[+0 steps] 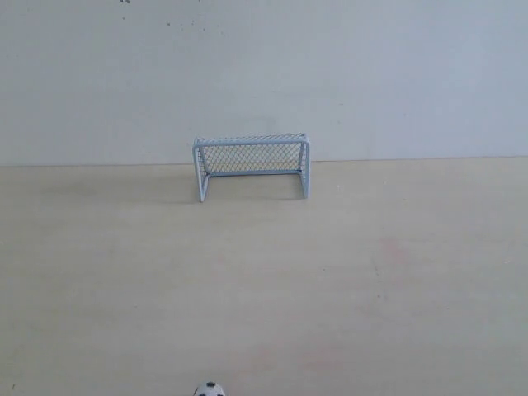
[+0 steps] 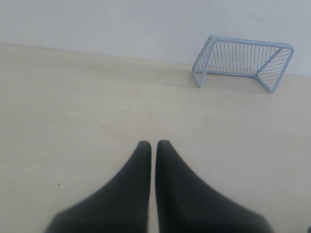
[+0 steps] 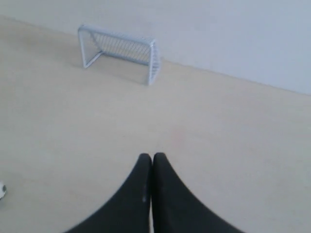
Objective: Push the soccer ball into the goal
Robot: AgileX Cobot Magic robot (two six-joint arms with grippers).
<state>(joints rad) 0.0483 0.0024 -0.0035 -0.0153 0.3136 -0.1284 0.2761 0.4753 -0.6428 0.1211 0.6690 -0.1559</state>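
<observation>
The goal (image 1: 252, 165) is a small light blue frame with mesh netting, standing at the far side of the table against the wall; it also shows as the goal (image 2: 243, 62) and the goal (image 3: 120, 51) in the wrist views. The soccer ball (image 1: 209, 390) lies at the near table edge, only its top showing, and a sliver of the ball (image 3: 2, 191) appears in the right wrist view. My left gripper (image 2: 153, 144) is shut with only a thin slit between its black fingers. My right gripper (image 3: 152, 157) is shut and empty. Neither gripper shows in the exterior view.
The pale wooden table (image 1: 371, 272) stretches between ball and goal. A plain light wall (image 1: 264, 74) rises right behind the goal.
</observation>
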